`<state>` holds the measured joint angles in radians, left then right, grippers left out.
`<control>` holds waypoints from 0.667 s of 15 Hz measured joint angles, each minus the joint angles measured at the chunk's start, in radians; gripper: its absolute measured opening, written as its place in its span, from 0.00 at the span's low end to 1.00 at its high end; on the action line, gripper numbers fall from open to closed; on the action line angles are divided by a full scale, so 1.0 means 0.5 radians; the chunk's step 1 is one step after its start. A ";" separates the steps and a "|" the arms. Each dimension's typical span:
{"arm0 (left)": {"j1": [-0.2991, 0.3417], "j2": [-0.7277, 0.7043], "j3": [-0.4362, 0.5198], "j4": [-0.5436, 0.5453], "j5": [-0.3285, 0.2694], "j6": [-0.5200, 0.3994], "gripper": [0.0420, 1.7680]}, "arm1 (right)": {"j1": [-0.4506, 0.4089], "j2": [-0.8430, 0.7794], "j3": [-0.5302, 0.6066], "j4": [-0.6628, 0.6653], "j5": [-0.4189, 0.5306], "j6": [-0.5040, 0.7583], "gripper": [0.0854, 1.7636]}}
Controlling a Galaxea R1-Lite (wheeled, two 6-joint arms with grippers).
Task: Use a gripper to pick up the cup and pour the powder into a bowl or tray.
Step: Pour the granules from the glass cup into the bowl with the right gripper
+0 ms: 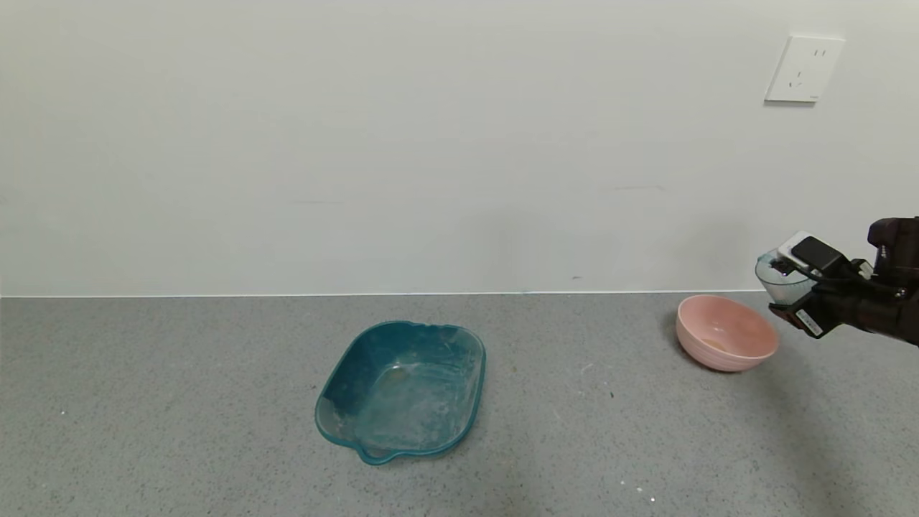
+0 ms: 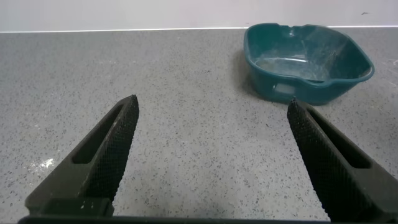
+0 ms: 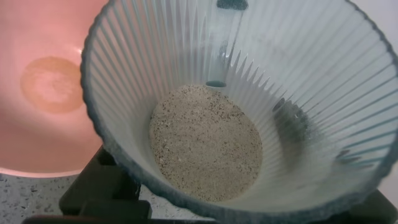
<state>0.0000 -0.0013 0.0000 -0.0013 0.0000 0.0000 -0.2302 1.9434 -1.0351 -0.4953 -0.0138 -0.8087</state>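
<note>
Right gripper clamps the cup (powder inside) between its fingers beside the bowl.

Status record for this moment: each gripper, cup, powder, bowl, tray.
right gripper: shut on the cup, raised by the bowl's right rim
left gripper: open, raised over bare counter, holding nothing
cup: lifted, near upright
powder: heap in the cup's bottom
bowl: pink, on the counter, a pale patch inside
tray: teal, mid-counter, dusty
</note>
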 joint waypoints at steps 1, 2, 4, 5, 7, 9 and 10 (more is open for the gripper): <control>0.000 0.000 0.000 0.000 0.000 0.000 0.97 | 0.011 0.008 0.000 0.000 -0.011 -0.038 0.75; 0.001 0.000 0.000 0.000 0.000 0.000 0.97 | 0.020 0.014 0.001 0.001 -0.044 -0.087 0.75; 0.000 0.000 0.000 0.000 0.000 0.000 0.97 | 0.032 0.025 0.001 0.000 -0.117 -0.195 0.75; 0.000 0.000 0.000 0.000 0.000 0.001 0.97 | 0.037 0.030 0.000 -0.001 -0.141 -0.237 0.75; 0.000 0.000 0.000 0.000 0.000 0.000 0.97 | 0.046 0.042 -0.004 -0.015 -0.220 -0.334 0.75; 0.000 0.000 0.000 0.000 0.000 0.000 0.97 | 0.057 0.050 -0.005 -0.023 -0.308 -0.414 0.75; 0.000 0.000 0.000 0.001 0.000 0.000 0.97 | 0.063 0.055 -0.005 -0.027 -0.349 -0.449 0.75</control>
<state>0.0000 -0.0013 0.0000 -0.0009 0.0000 0.0000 -0.1989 1.9709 -1.0377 -0.5089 -0.1881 -1.0334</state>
